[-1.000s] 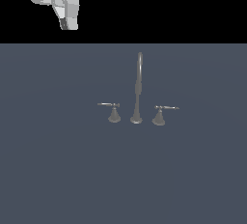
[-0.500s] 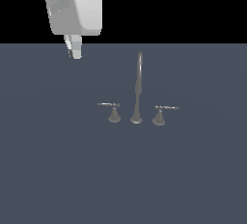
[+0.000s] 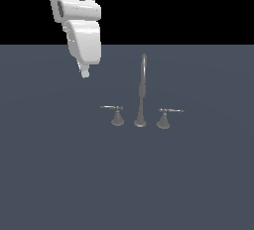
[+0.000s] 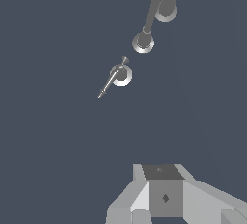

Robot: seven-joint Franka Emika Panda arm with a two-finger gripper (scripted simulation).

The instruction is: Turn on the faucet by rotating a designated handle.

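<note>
— Gripper (image 3: 85, 72) first: where does it hang, and is it clenched or released?

— It hangs in the air at the tip of the white arm (image 3: 79, 21), above the dark grey surface (image 3: 59, 174) and touching nothing; whether the fingers are apart or together I cannot tell, since the exterior view shows only a small pale tip and the wrist view shows only grey blocks of the gripper (image 4: 161, 196) at the frame's edge.

— What lies nearest to it?

— The handle (image 3: 116, 115); it stands well apart from the gripper, lower down and toward the exterior view's right; its cone base sits on the surface and its thin lever rod points back toward the gripper's side; the wrist view shows the same handle (image 4: 117, 77) from above, untouched.

— And beyond that?

— The faucet (image 3: 142, 92): its slim gooseneck spout rises just beside the handle, on the side away from the gripper; farther still stands the twin handle (image 3: 164, 117), its lever pointing away from the gripper; in the wrist view the spout's base (image 4: 143, 42) and the twin (image 4: 166, 7) line up past the handle.
</note>
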